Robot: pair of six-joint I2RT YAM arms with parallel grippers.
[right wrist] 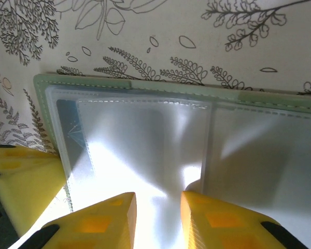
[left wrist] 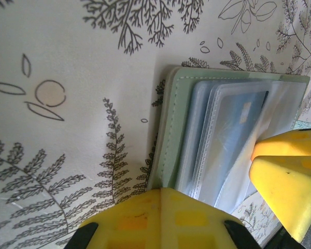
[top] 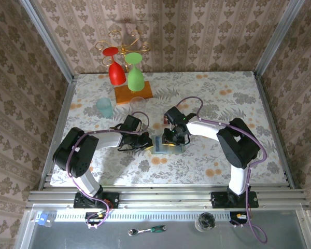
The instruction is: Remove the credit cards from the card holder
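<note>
Closest up, left wrist view: left tool (left wrist: 160,220) is pressed shut, apparently pinning the open card holder (left wrist: 168,129) to the counter (left wrist: 67,62) so it won't slide. One blue credit card (left wrist: 238,116) sits just ahead of it, still sleeved. Right wrist: right tool (right wrist: 158,218) partly spread over the clear sleeves (right wrist: 145,145), gripping nothing I can make out. Top view: both tools meet at the holder.

card holder (left wrist: 168,129) open flat; blue credit card (left wrist: 232,132) sleeved
</note>
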